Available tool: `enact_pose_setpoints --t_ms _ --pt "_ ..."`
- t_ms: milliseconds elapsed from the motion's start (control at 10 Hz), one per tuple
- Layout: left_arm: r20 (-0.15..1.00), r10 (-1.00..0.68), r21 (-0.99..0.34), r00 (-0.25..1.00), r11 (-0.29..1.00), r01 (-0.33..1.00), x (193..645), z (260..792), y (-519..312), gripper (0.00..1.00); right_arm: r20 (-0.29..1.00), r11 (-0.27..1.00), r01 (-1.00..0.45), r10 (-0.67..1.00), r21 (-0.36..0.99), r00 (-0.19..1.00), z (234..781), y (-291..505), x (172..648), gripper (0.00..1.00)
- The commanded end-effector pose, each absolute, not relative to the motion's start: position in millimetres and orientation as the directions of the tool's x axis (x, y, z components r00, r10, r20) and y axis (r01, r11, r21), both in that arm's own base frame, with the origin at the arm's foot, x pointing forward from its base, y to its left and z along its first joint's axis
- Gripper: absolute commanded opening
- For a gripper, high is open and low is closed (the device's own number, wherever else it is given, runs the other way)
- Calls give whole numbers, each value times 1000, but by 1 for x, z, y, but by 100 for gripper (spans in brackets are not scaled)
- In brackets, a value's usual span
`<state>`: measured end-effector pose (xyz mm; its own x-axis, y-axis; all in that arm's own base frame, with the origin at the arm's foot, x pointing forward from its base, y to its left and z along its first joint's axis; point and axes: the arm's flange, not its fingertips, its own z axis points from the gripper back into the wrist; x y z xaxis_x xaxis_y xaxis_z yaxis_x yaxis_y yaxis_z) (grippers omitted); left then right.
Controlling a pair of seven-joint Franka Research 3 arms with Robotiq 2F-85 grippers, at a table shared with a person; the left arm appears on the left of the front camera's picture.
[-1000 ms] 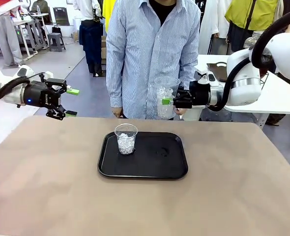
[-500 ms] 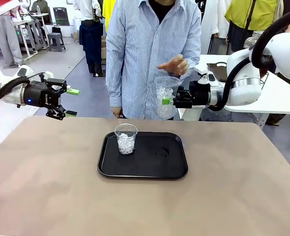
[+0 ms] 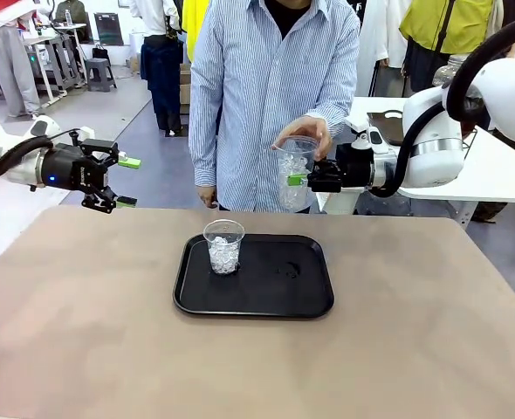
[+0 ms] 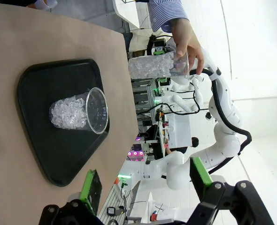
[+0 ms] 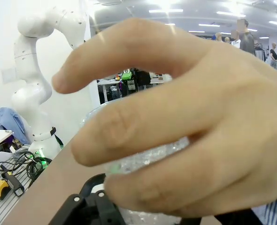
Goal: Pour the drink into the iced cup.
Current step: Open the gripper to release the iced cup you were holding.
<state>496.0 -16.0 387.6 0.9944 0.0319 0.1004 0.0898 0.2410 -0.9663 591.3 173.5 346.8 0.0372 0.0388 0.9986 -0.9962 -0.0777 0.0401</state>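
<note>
While the bench [image 3: 415,332] lies bare all round the black tray [image 3: 310,301], an iced cup [image 3: 223,247] is stood on the tray's left half. A second cup of ice [image 3: 291,161] is clamped in the right fingers [image 3: 297,180], raised by the far edge, its rim grasped by a person's hand [image 3: 305,133]. The left fingers [image 3: 128,163] are spread wide, empty, above the far left corner.

The left gripper [image 3: 127,182] hangs level off its white arm, green-padded fingers spread wide apart, one above the other. The right gripper [image 3: 299,181] points sideways, fingers clamped on a clear plastic cup of ice [image 3: 291,166] between them.
</note>
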Motion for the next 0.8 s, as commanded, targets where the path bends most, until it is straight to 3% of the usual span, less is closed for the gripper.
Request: enact_pose_setpoints --t_ms 0,700 --pt "102 42 -969 994 232 90 496 389 -16 100 999 -73 -997 13 31 30 352 176 589 65" --pt "102 42 -969 994 232 90 496 389 -16 100 999 -73 -997 13 31 30 352 176 589 65"
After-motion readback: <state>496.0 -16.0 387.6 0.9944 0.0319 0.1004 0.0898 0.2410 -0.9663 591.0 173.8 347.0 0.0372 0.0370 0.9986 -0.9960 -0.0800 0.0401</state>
